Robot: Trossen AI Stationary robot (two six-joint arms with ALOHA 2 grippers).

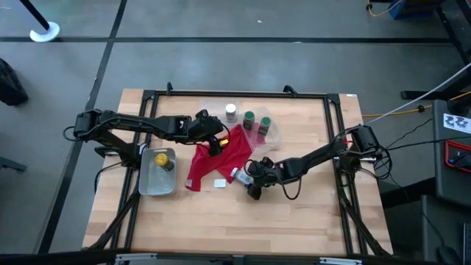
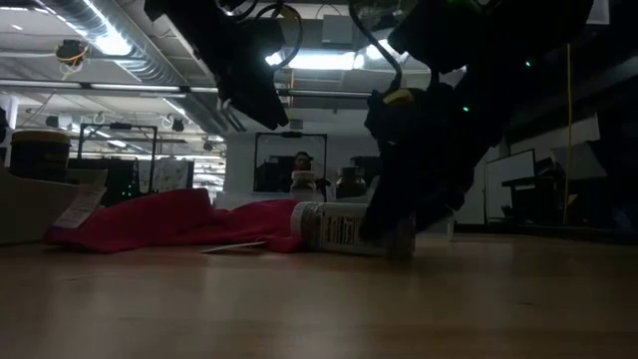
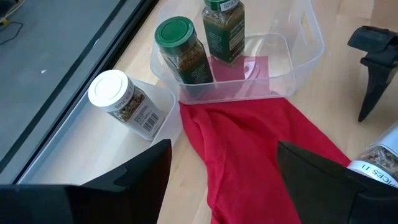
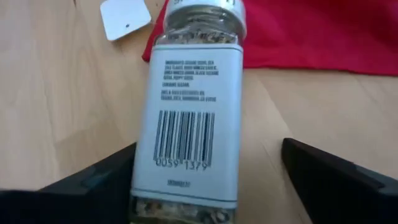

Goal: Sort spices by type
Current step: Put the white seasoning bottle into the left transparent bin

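On the front part of the wooden tabletop (image 1: 243,221), a silver-grey jar with a white label (image 4: 186,118) is lying on its side, with its cap end at the edge of the red cloth (image 1: 213,158). The right claw (image 1: 255,185) is being held low around this jar; its fingers are spread wide, one at each side, and it cannot be told if they are touching the glass. A small white tag (image 1: 219,183) is lying just beside the cloth. Further to the left, the yellow jar (image 1: 163,159) is sitting in a grey tub (image 1: 151,184). Above the cloth, the left claw (image 1: 216,141) is being held open and empty. Beyond it, near the far edge, two green-capped jars (image 3: 196,43) are standing upright together in a clear plastic tub (image 3: 305,43), one corner of the cloth being seen under this tub. Just beside them, the second silver-grey jar (image 3: 123,102) is being kept in another clear tub (image 3: 165,102), upright.
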